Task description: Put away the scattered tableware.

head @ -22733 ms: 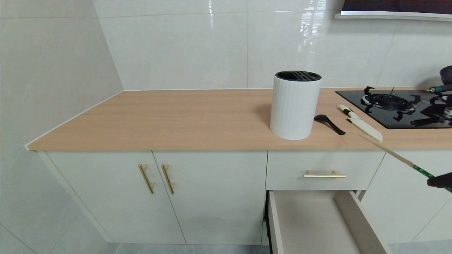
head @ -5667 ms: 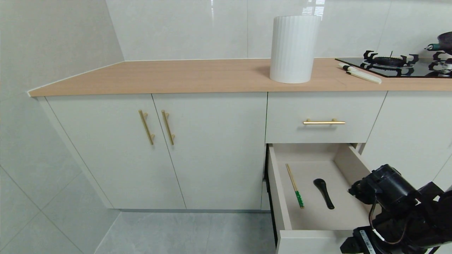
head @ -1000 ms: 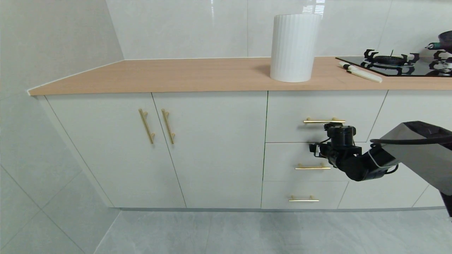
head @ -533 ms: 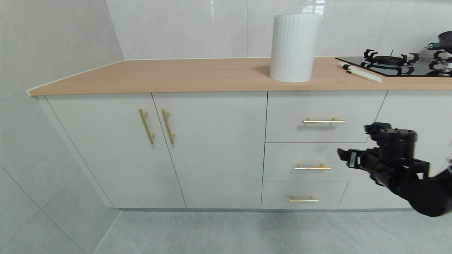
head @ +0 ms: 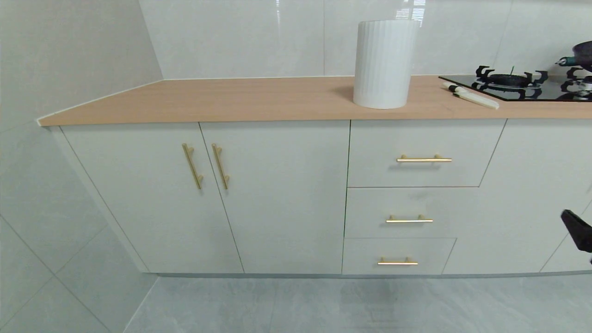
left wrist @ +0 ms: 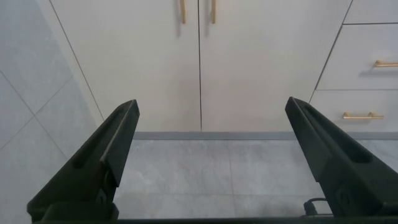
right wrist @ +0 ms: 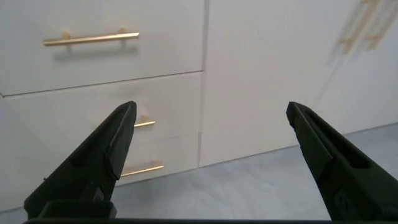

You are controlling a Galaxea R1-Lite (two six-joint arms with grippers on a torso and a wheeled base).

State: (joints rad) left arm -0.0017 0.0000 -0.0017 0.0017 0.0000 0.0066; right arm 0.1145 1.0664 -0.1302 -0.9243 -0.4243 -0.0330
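Note:
A white-handled knife (head: 471, 95) lies on the wooden countertop (head: 231, 99) beside the stove (head: 513, 85). The tall white ribbed holder (head: 383, 64) stands left of it. All three drawers are shut: the top drawer (head: 416, 138), the middle drawer (head: 402, 203) and the bottom drawer (head: 397, 252). My right gripper (right wrist: 210, 108) is open and holds nothing; it faces the drawer fronts (right wrist: 99, 68) from a distance. A black tip of the right arm (head: 576, 230) shows at the right edge, low beside the cabinet. My left gripper (left wrist: 210, 104) is open, low above the floor, facing the cabinet doors (left wrist: 199, 56).
Two cabinet doors with gold handles (head: 206, 165) fill the left half of the unit. A tiled wall (head: 69, 55) closes the left side. Grey floor tiles (head: 296, 305) lie open before the cabinet. A pan (head: 583, 48) sits on the stove.
The drawer that held chopsticks and a black spoon is now shut. My right arm has drawn back from the middle drawer, down and to the right, almost leaving the head view.

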